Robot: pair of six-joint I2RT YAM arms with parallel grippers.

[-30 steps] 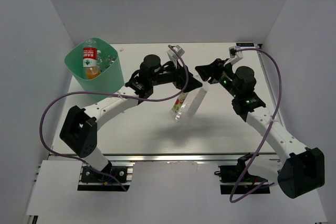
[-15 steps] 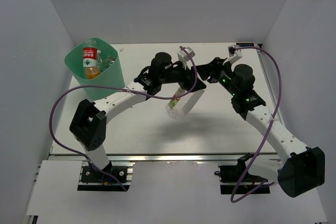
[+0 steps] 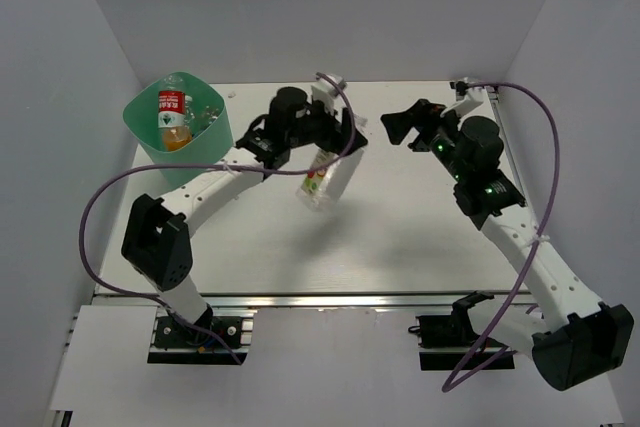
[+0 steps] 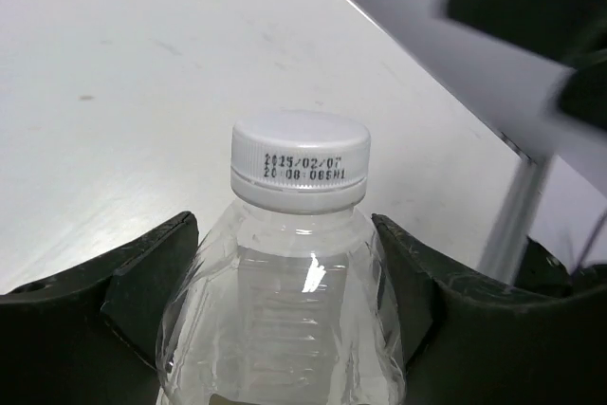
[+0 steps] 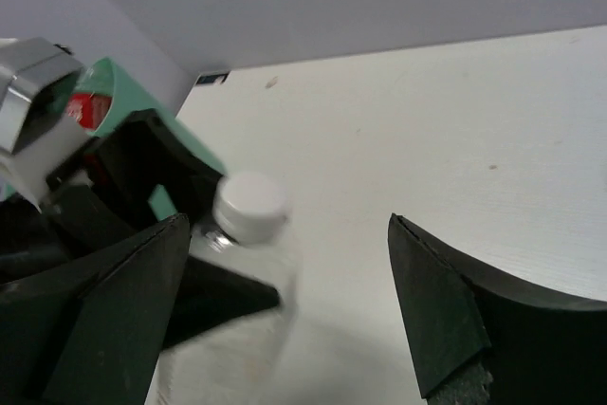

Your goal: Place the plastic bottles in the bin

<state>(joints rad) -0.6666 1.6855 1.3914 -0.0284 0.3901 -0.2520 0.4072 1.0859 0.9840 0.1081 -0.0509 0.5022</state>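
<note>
My left gripper (image 3: 337, 144) is shut on the neck end of a clear plastic bottle (image 3: 318, 181) with a white cap, held tilted above the table's middle. In the left wrist view the bottle (image 4: 289, 301) fills the gap, and both black fingers (image 4: 152, 282) press its shoulders. My right gripper (image 3: 398, 128) is open and empty, just right of the bottle. Its wrist view shows the capped bottle (image 5: 248, 208) ahead and to the left, apart from its fingers (image 5: 446, 315). The mint-green bin (image 3: 192, 157) stands at the back left, with an orange-filled, red-labelled bottle (image 3: 173, 118) inside.
The white table (image 3: 410, 237) is closed in by grey walls at the back and both sides. Purple cables loop from both arms over the table. The bin's green wall (image 5: 112, 92) shows behind the left gripper in the right wrist view.
The right gripper opened, let go of the bottle and drew back to the right. The left gripper closed on the bottle and carried it left, towards the bin.
</note>
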